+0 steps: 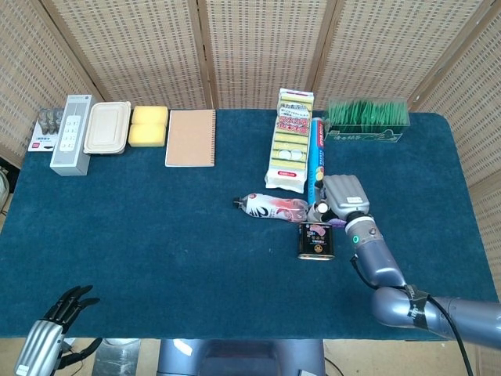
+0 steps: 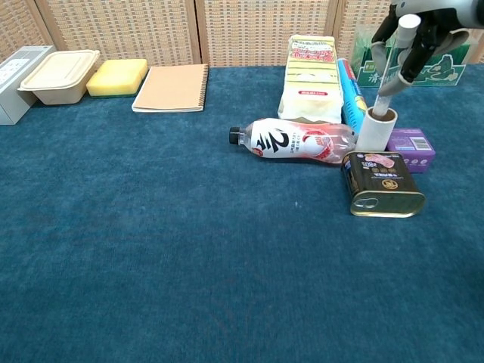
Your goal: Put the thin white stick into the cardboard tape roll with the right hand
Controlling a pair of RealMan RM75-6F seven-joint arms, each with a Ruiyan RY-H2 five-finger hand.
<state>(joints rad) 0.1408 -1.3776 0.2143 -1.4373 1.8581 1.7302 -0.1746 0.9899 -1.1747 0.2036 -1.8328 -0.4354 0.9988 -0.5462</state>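
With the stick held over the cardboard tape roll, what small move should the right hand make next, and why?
Probably lower it straight down a little further. In the chest view the right hand grips the thin white stick nearly upright, its lower end at the open top of the cardboard tape roll, so most of the stick stands above the rim.

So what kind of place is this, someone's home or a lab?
Most likely a lab test bench, not a home: woven screens fence off a blue-clothed table laid with unrelated household goods, like a drink bottle and a tin can.
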